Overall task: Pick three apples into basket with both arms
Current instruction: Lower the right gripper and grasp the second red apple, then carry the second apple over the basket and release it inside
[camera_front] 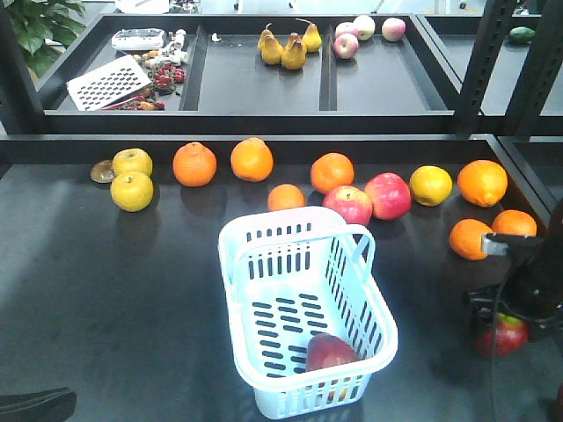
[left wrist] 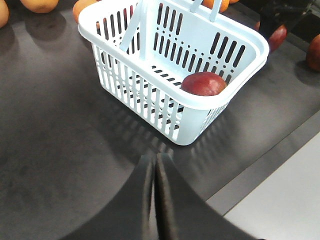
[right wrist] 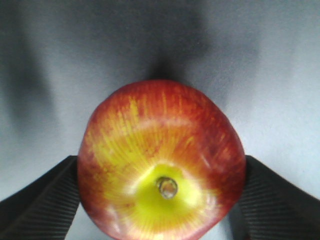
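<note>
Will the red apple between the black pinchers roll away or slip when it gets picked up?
Probably not, if held well. The apple is round and shiny, so it might slip or roll if let go. But the right tool has ribbed fingers on both sides of it, which should grip. It looks firm, so it likely won't squash.

We are seeing the basket (camera_front: 303, 316) sitting mid-table (camera_front: 106, 299), one apple (camera_front: 329, 352) lying inside at its near right corner. Behind it a row of fruit (camera_front: 332, 171) is running left to right. To the basket's right, near the table edge, the right gripper (right wrist: 160, 200) is sitting around a second apple (right wrist: 161, 160), a finger (right wrist: 40, 200) lying against each side. The left gripper (left wrist: 154, 200) is off to the basket's left, at the near left corner of the view.
</note>
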